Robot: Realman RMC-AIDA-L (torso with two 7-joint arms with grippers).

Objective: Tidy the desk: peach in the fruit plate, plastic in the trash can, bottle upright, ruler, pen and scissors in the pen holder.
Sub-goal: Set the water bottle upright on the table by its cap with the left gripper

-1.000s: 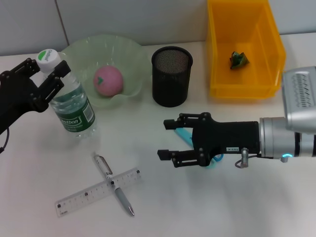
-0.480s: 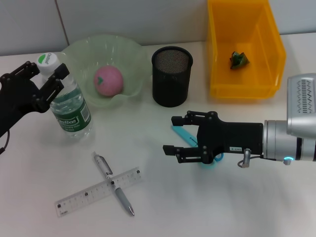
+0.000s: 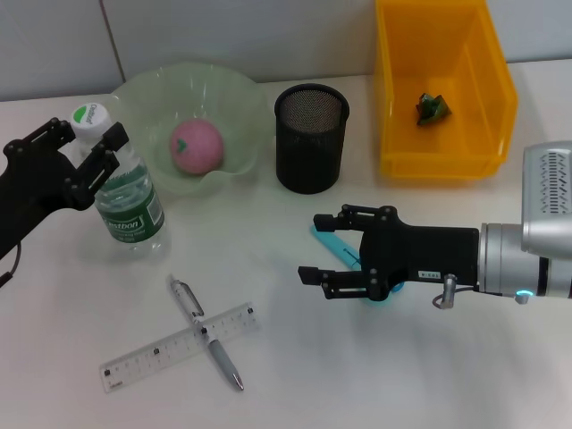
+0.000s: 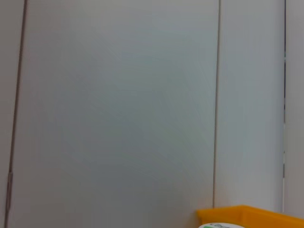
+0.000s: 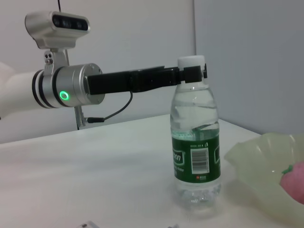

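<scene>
Between the left gripper's (image 3: 85, 150) fingers stood the bottle (image 3: 125, 201), upright on the desk (image 3: 375, 375), its neck and white cap held between them, though whether they were clamped on it or a touch slack could not be told; the righting of the bottle looked all but done, and the next move seemed to call for letting go and drawing clear without tipping it. Beside the right gripper (image 3: 317, 248), fingers spread and empty, the blue scissors (image 3: 344, 252) lay just under and behind the fingers, so a grasp there, then a carry to the pen holder (image 3: 310, 138), appeared due; pen (image 3: 204, 332) and ruler (image 3: 177, 349) waited crossed, well apart. Against a second earlier, the bottle stood straighter and the right gripper had drawn back, baring more of the scissors.
</scene>
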